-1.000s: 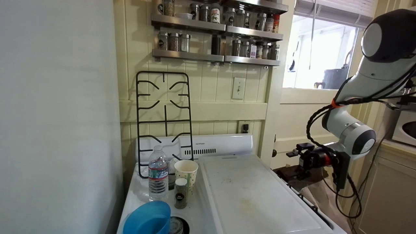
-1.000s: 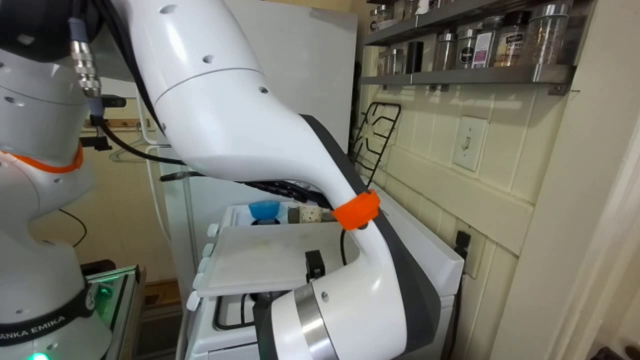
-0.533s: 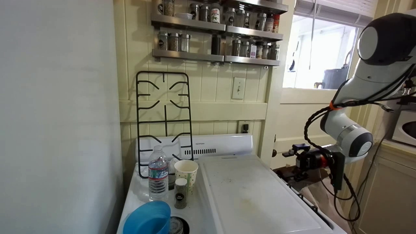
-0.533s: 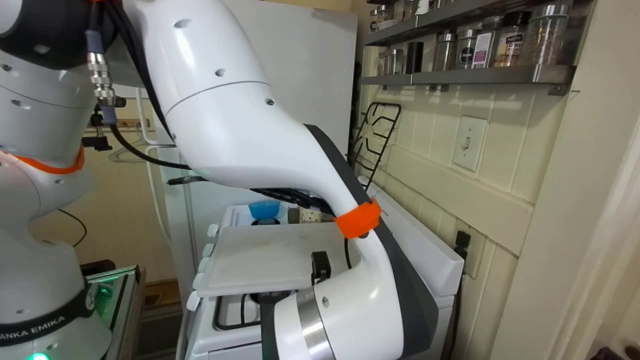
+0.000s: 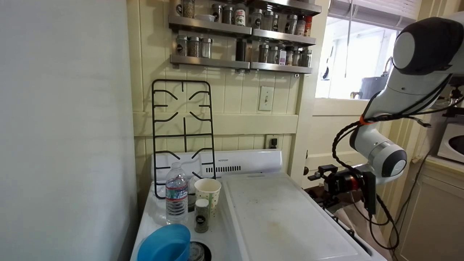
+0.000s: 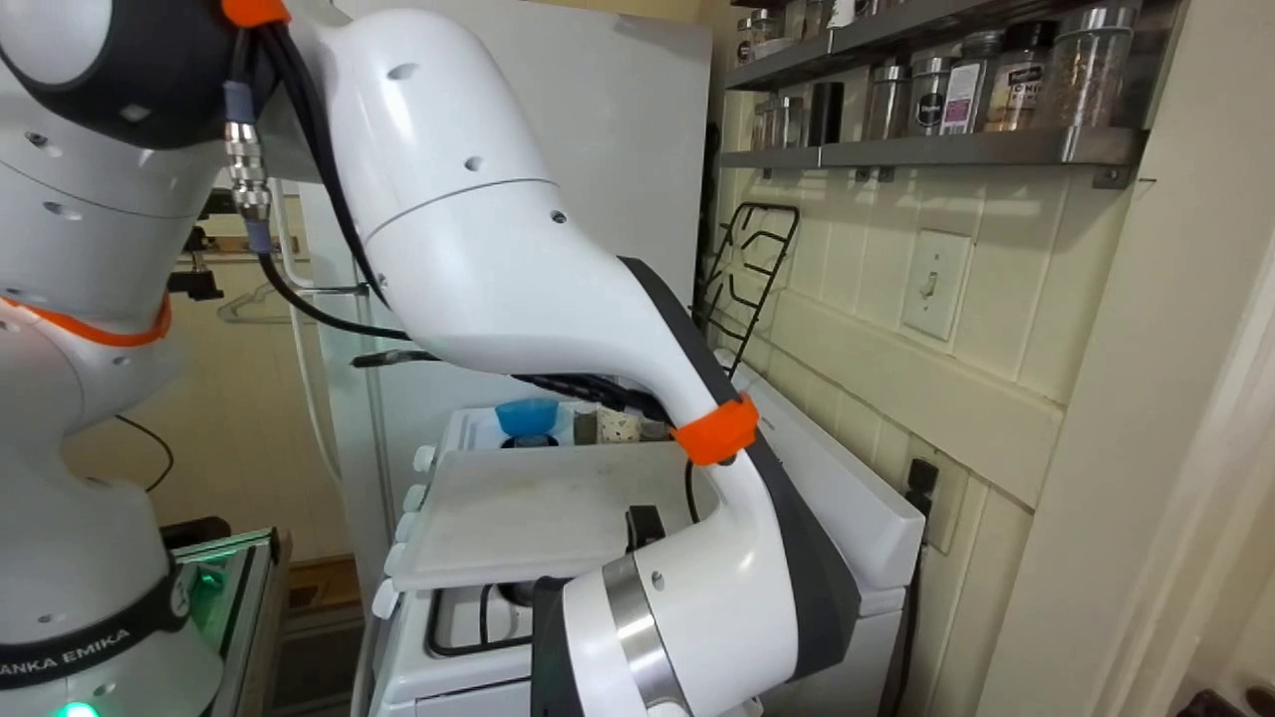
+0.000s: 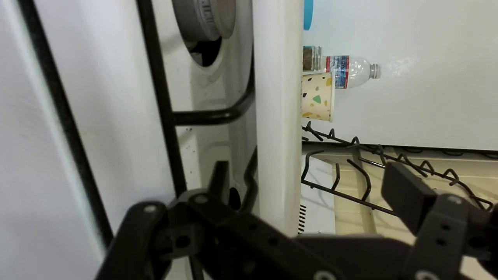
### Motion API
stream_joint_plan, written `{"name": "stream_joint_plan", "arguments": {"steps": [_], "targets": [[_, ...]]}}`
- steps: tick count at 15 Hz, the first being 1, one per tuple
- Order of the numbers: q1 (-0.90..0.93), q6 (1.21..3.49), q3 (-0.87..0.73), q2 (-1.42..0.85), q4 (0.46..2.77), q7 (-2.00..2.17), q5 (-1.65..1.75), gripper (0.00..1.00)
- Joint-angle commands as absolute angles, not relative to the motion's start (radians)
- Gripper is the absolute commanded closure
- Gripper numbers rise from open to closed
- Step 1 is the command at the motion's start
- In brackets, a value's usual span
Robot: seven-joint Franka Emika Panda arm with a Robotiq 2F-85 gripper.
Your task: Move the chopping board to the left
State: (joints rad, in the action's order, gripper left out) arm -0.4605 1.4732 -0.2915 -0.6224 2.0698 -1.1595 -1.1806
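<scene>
Chopping board [image 5: 286, 217] lies flat on stove surface [image 5: 218, 235], nr paper cup [image 5: 212, 194] & spice jar [image 5: 202, 216]; end effector [image 7: 315, 184] released, fingers apart w/ board edge btwn them in wrist view.

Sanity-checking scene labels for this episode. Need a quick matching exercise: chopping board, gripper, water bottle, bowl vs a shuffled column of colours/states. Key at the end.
Things
1. chopping board
2. gripper
3. water bottle
4. bowl

Colours/states
A. jaws apart
B. blue
C. white, lying flat over the stove
D. clear, standing upright

Right pairs: 1-C, 2-A, 3-D, 4-B
</scene>
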Motion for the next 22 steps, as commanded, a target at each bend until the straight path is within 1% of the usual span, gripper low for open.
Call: {"name": "stream_joint_plan", "arguments": {"steps": [1,7,11,16,18,22], "targets": [[-0.435,1.51,-0.288,-0.617,2.09,-1.15,-1.223,0.0],[-0.397,1.591,-0.294,-0.588,2.129,-1.144,-1.211,0.0],[-0.425,1.573,-0.309,-0.537,2.201,-1.186,-1.203,0.0],[-0.44,1.571,-0.333,-0.449,2.329,-1.375,-1.22,0.0],[-0.426,1.599,-0.336,-0.427,2.345,-1.472,-1.232,0.0],[-0.405,1.628,-0.334,-0.399,2.363,-1.507,-1.245,0.0]]}}
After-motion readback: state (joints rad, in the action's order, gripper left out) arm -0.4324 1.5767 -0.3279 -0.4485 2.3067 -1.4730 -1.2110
